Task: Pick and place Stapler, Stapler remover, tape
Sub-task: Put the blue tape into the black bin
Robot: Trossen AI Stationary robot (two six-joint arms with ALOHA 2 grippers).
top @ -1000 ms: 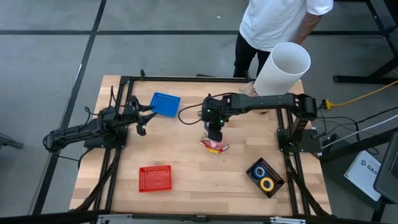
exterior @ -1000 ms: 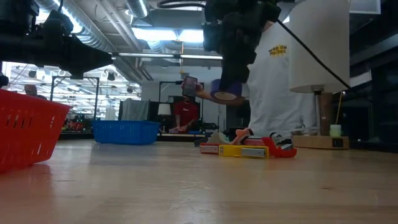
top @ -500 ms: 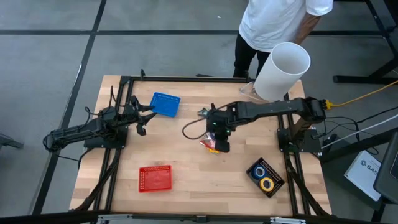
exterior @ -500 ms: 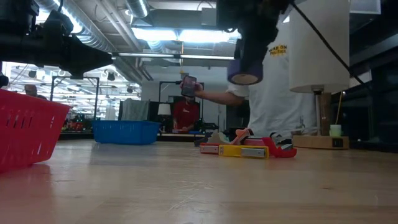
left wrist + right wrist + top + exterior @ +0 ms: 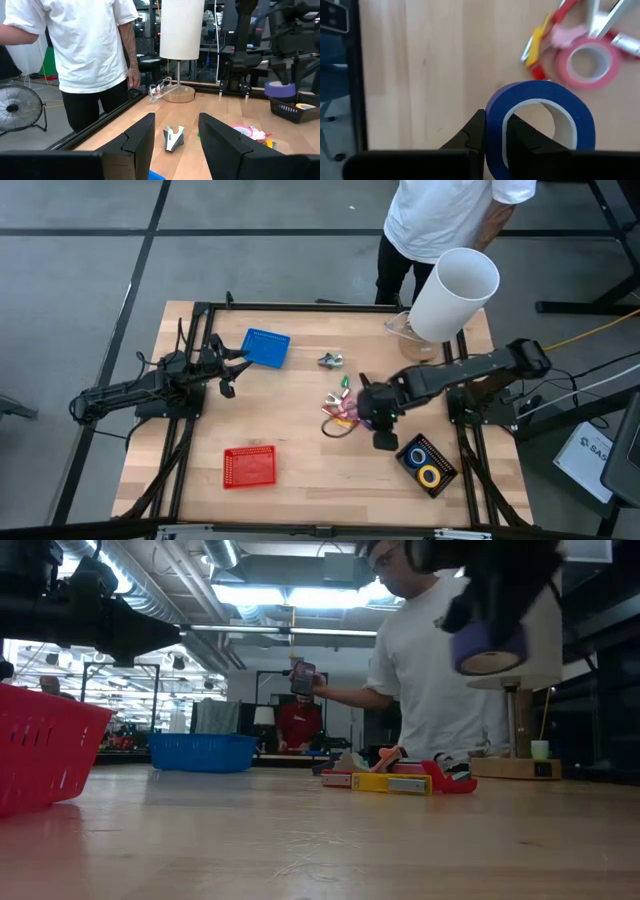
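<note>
My right gripper (image 5: 378, 428) hangs between the pile of small items (image 5: 342, 408) and the black basket (image 5: 428, 463), shut on a blue tape roll (image 5: 540, 125). The low view shows that roll (image 5: 487, 645) high above the table. A pink tape roll (image 5: 590, 60) lies flat in the pile, beside yellow and red pieces. The silvery stapler remover (image 5: 330, 360) rests on the wood farther back and shows again in the left wrist view (image 5: 173, 138). My left gripper (image 5: 228, 370) waits open near the blue basket (image 5: 265, 347). My right gripper pinches the wall of the blue tape ring (image 5: 495, 107): one finger (image 5: 522, 137) is inside the hole and the other finger (image 5: 475, 132) is outside. The fingers come from above, pointing down. The roll is lifted clear of the table, its hole facing roughly up and down.
The black basket holds a yellow and a blue tape roll. A red basket (image 5: 249, 467) sits toward the near edge. A white lamp (image 5: 455, 292) stands at the far right corner, and a person in a white shirt (image 5: 440, 215) stands behind the far edge.
My right gripper has carried the blue tape roll from above the pile toward the table's right and near edges, ending close to the black basket. The roll has stayed lifted and has risen somewhat in the low view. The pile now shows uncovered.
</note>
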